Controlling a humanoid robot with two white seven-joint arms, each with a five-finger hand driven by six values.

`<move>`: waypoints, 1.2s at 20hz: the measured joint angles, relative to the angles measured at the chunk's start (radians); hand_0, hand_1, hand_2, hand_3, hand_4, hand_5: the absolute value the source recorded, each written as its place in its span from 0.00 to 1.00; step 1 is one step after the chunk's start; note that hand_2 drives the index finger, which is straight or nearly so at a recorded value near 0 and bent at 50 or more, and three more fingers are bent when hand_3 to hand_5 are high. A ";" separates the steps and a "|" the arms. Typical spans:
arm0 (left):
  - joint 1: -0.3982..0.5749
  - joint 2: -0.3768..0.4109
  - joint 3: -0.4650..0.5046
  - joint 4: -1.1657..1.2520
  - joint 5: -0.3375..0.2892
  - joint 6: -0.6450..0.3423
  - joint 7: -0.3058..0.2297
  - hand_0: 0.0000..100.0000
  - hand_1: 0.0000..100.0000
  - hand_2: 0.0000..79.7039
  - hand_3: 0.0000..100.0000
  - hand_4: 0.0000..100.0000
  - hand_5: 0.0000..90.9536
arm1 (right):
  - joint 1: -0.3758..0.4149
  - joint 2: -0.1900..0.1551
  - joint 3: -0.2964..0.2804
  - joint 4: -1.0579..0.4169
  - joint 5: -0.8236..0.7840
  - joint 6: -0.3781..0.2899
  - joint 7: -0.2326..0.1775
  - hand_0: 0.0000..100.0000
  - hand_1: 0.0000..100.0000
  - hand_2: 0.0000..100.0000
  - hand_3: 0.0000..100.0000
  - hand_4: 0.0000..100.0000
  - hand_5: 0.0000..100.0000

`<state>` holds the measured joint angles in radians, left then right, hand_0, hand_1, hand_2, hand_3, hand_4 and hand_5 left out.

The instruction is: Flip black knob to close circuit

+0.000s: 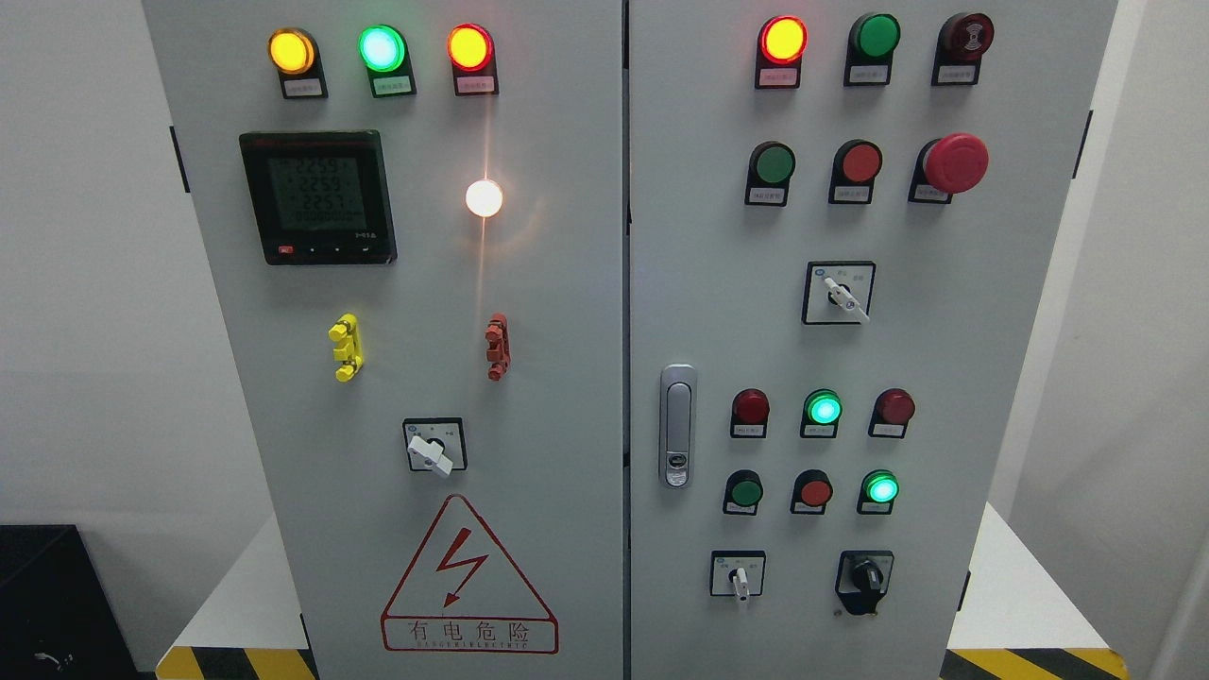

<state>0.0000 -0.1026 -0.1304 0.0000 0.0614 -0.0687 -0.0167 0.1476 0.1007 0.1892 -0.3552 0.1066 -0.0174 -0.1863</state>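
Note:
A grey electrical cabinet with two doors fills the head view. The black knob (864, 578) is a rotary switch at the lower right of the right door (945, 359), its handle pointing down. To its left sits a white selector switch (739, 575). Neither robot hand nor any arm shows in the frame.
The right door carries lit and unlit indicator lamps, push buttons, a red mushroom stop button (954, 162), another white selector (841, 295) and a door handle (676, 425). The left door has a digital meter (316, 196), a white selector (433, 451) and a warning triangle (468, 576). Striped floor tape (236, 663) lies below.

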 measured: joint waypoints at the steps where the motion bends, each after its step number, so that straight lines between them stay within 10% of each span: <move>1: 0.000 0.000 0.000 0.000 0.000 0.000 0.000 0.12 0.56 0.00 0.00 0.00 0.00 | -0.002 -0.001 0.005 -0.019 0.030 -0.005 -0.023 0.00 0.18 0.80 0.95 0.82 0.88; 13: 0.000 0.000 0.000 0.000 0.000 0.000 0.000 0.12 0.56 0.00 0.00 0.00 0.00 | 0.001 -0.030 0.040 -0.260 0.335 -0.135 -0.193 0.00 0.16 0.85 0.99 0.87 0.94; 20: 0.000 0.000 0.000 0.000 0.000 0.000 0.000 0.12 0.56 0.00 0.00 0.00 0.00 | 0.024 -0.050 0.031 -0.449 0.508 -0.147 -0.201 0.00 0.17 0.86 1.00 0.88 0.98; 24: 0.000 0.000 0.000 0.000 0.000 0.000 0.000 0.12 0.56 0.00 0.00 0.00 0.00 | 0.038 -0.049 -0.010 -0.573 0.640 -0.104 -0.114 0.00 0.17 0.87 1.00 0.89 0.99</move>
<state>0.0000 -0.1026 -0.1304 0.0000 0.0614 -0.0687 -0.0166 0.1855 0.0513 0.1792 -0.9282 0.7464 -0.1210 -0.3000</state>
